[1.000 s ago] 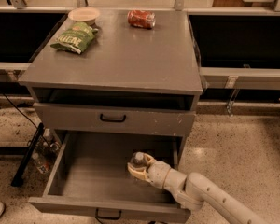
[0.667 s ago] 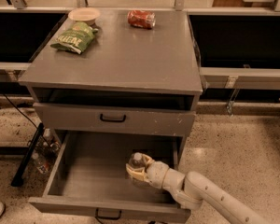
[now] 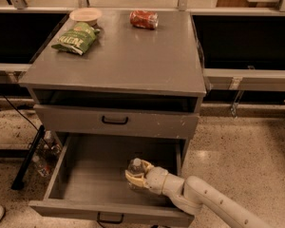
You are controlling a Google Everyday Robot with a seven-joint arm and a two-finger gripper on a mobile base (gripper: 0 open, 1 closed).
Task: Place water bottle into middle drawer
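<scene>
The water bottle (image 3: 135,166), clear with a white cap, stands upright inside the pulled-out middle drawer (image 3: 92,177), right of the tray's centre and near the front. My gripper (image 3: 136,176) reaches in from the lower right on a white arm. Its pale fingers (image 3: 129,177) are wrapped round the bottle's body, which hides most of it. Whether the bottle's base touches the drawer floor cannot be told.
A shut drawer with a black handle (image 3: 115,120) sits directly above the open one. On the cabinet top lie a red soda can (image 3: 143,19), a green chip bag (image 3: 76,38) and a bowl (image 3: 85,15). Loose bottles (image 3: 46,148) and a black bar (image 3: 27,158) are on the floor at left.
The gripper and bottle have shifted slightly left and toward the drawer's front, a little lower in the tray. Nothing else moved.
</scene>
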